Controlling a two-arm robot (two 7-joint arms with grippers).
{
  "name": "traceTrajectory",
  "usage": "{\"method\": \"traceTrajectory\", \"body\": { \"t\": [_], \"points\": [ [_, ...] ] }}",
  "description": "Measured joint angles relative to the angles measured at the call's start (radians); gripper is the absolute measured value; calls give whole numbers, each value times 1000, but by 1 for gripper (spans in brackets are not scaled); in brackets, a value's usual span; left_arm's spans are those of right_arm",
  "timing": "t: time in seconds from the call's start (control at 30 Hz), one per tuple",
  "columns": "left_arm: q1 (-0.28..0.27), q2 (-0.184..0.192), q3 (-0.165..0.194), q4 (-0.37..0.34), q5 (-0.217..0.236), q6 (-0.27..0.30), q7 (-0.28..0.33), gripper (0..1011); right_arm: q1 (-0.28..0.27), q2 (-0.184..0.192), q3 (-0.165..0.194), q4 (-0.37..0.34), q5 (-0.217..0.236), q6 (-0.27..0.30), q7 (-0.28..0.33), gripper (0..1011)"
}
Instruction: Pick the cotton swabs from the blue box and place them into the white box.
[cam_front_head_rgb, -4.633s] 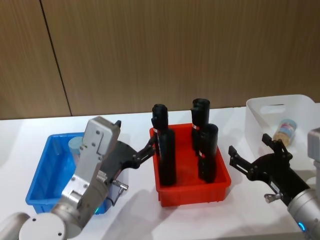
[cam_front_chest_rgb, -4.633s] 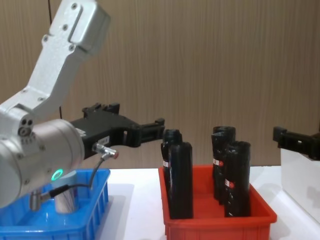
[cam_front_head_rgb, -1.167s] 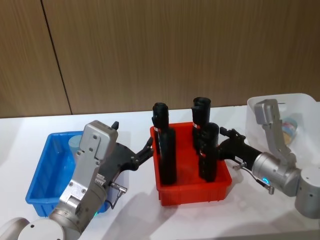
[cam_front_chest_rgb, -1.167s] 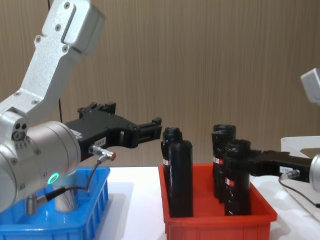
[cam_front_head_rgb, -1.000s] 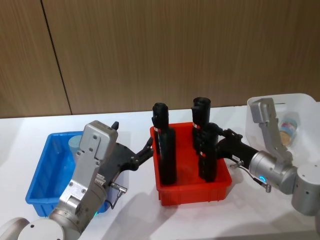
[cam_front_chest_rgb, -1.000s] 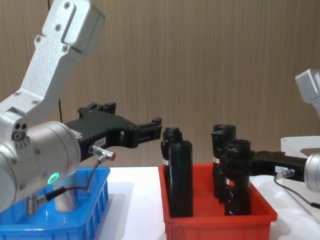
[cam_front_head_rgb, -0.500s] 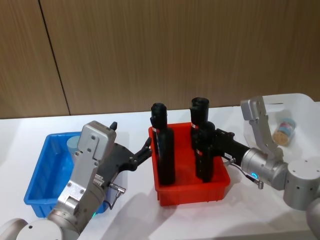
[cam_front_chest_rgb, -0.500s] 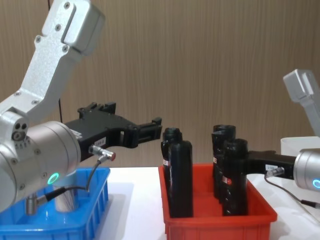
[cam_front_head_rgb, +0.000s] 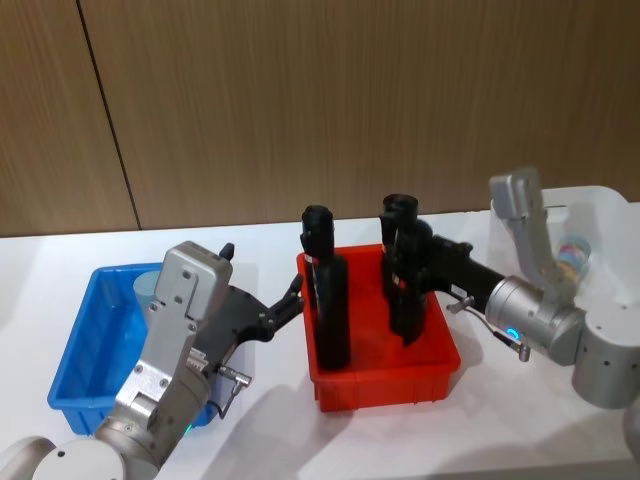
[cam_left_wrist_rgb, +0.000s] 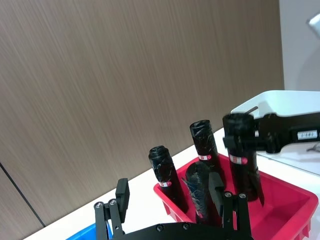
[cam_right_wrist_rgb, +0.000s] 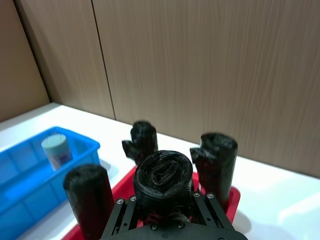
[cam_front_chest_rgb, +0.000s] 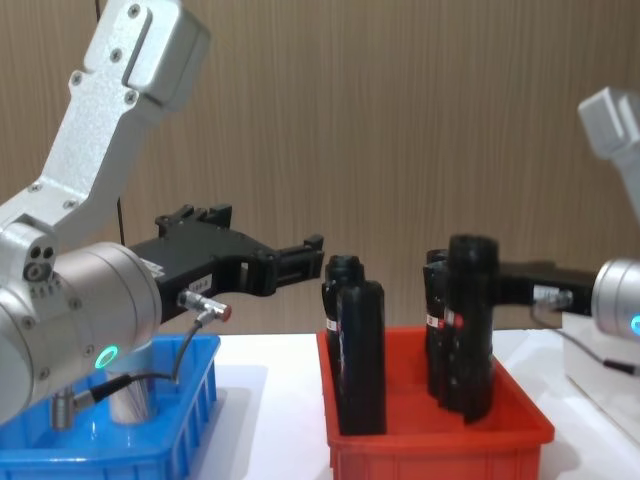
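Observation:
One tub of cotton swabs (cam_front_head_rgb: 150, 290) stands in the far corner of the blue box (cam_front_head_rgb: 75, 370) at the left; the right wrist view shows that tub (cam_right_wrist_rgb: 55, 150) too. Another tub (cam_front_head_rgb: 572, 254) lies inside the white box (cam_front_head_rgb: 600, 196) at the right. My left gripper (cam_front_head_rgb: 262, 285) hovers open between the blue box and the red bin, its fingers (cam_left_wrist_rgb: 122, 193) spread with nothing between them. My right gripper (cam_front_head_rgb: 405, 262) is shut on a roll of black plastic bags, holding it tilted and raised above the red bin's floor.
The red bin (cam_front_head_rgb: 380, 385) stands in the middle of the white table with three more tall rolls of black plastic bags upright in it. A brown wood-panelled wall runs behind the table. Bare table lies in front of the bins.
My right gripper moved left from beside the white box to the red bin, shut on the front right roll of black plastic bags, then lifted and tilted it. The left arm barely moved.

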Motion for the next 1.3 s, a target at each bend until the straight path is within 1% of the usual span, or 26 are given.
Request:
{"method": "traceTrajectory", "body": {
  "t": [0.03, 0.07, 0.13, 0.17, 0.23, 0.37, 0.47, 0.5, 0.7, 0.9, 1.13, 1.3],
  "points": [
    [0, 0, 0, 0, 0, 0, 0, 1004, -4, 3, 1, -14, 4, 6, -3, 431],
    [0, 0, 0, 0, 0, 0, 0, 1004, -15, 9, 5, -48, 8, 15, -10, 421],
    [0, 0, 0, 0, 0, 0, 0, 1004, -23, 14, 9, -77, 13, 23, -17, 416],
    [0, 0, 0, 0, 0, 0, 0, 1004, -33, 21, 14, -111, 18, 31, -27, 411],
    [0, 0, 0, 0, 0, 0, 0, 1004, -46, 30, 21, -154, 24, 42, -41, 411],
    [0, 0, 0, 0, 0, 0, 0, 1004, -62, 43, 31, -210, 29, 55, -63, 411],
    [0, 0, 0, 0, 0, 0, 0, 1004, -78, 58, 43, -268, 34, 70, -96, 411],
    [0, 0, 0, 0, 0, 0, 0, 1004, -78, 58, 43, -268, 34, 70, -96, 411],
    [0, 0, 0, 0, 0, 0, 0, 1004, -100, 85, 69, -343, 33, 90, -160, 411],
    [0, 0, 0, 0, 0, 0, 0, 1004, -108, 104, 89, -380, 22, 105, -210, 411],
    [0, 0, 0, 0, 0, 0, 0, 1004, -103, 111, 98, -392, 5, 114, -253, 411],
    [0, 0, 0, 0, 0, 0, 0, 1004, -93, 111, 101, -394, -17, 122, -286, 411]
  ]
}}
